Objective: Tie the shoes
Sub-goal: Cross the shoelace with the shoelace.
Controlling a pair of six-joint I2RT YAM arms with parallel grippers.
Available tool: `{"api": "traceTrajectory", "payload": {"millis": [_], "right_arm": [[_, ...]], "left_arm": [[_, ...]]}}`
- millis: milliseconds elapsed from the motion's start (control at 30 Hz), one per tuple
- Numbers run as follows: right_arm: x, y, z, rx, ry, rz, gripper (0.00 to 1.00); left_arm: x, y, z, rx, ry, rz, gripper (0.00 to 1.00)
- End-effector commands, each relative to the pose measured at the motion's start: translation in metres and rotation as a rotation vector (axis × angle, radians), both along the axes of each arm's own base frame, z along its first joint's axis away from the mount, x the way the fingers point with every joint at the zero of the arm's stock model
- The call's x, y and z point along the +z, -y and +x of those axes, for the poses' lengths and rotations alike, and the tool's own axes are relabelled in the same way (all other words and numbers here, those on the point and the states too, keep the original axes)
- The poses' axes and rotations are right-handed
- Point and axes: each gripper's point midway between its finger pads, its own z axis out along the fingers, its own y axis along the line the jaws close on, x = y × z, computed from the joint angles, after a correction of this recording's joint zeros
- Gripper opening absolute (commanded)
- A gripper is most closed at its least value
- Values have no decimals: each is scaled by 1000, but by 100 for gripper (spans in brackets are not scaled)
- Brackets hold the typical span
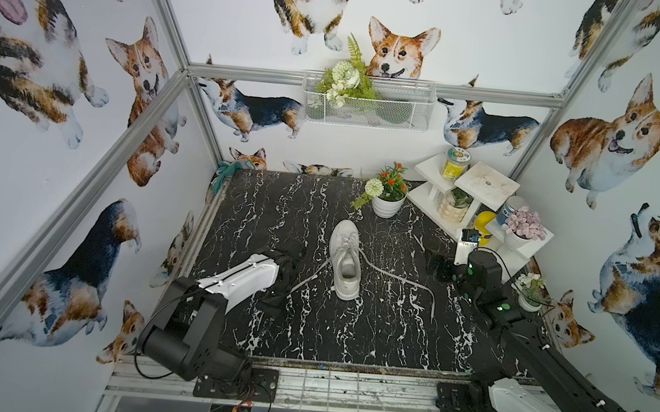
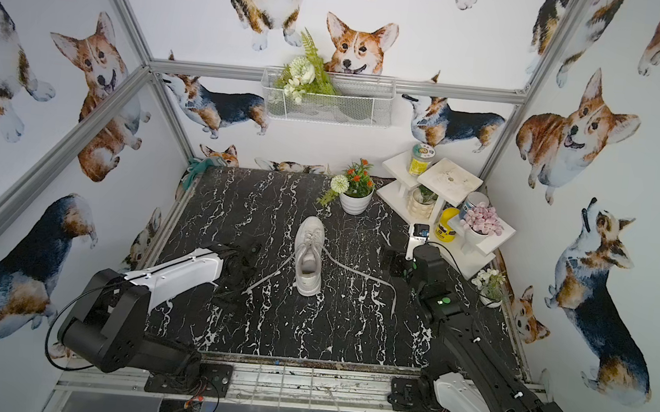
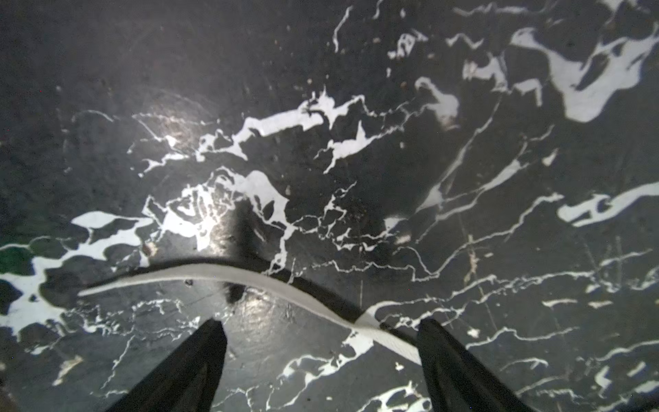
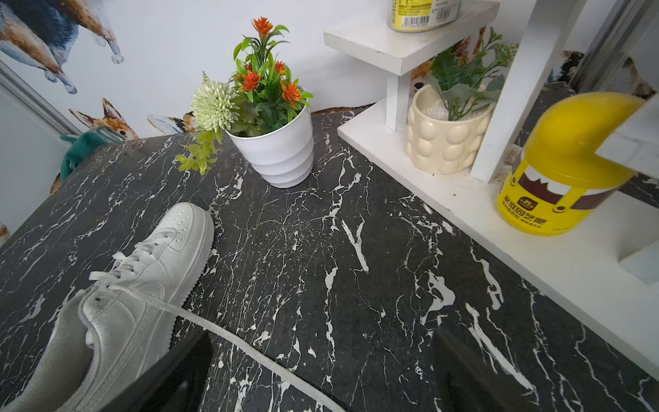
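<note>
**White sneaker, both laces loose: notes on grabbing them**

The sneaker (image 1: 345, 261) sits about mid-bench (image 1: 347, 342), sole down, toe toward the back wall and heel toward the arms. Nothing's tied. The left lace (image 1: 308, 276) trails off toward the left arm. The right lace (image 1: 400, 279) runs out the other way, then hooks back toward the front edge.

Handling guess: the shoe looks fairly light with a stiff, chunky sole, so it'll probably skid on the smooth bench if a lace gets yanked sideways — pull gently, or pin it. The laces are flat, soft and floppy, lying nearly flush on the surface, so a pinch means getting the fingertips right down low. I'd take each one a bit in from its free end, across the flat width rather than edge-on.

The left gripper (image 3: 321, 323) is spread wide and empty. The left lace lies across the gap just ahead of its fingertips and passes close by one finger. The right gripper (image 4: 322, 337) is also spread wide and holding nothing, with the right lace crossing the bench between its fingers.

Hard to see:
- In both top views the left gripper is black on black marble — basically lost.
- The left wrist view shows no shoe at all.
- The right wrist view cuts off the heel and the lace's far end, and the fingers are blurred.
- I can't tell if any fingertip touches the bench, or how the top eyelets are threaded.
</note>
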Motion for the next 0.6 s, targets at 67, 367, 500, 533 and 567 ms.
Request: {"api": "traceTrajectory", "payload": {"millis": [67,367,500,533,567], "right_arm": [[8,0,4,-3,39,2,100],[10,1,5,-8,45,-9,100],[11,0,5,-3,47,-6,100],[11,0,5,-4,47,-6,100],[12,0,5,-3,48,-6,100]], "left_arm": [[-8,5,1,-6,-22,-22,86],[-21,9,5,-10,-28,-40,60],[-22,4,9,-18,-14,-31,32],[-21,3,11,-23,-9,-26,24],[-20,1,14,-34,-3,-17,19]]}}
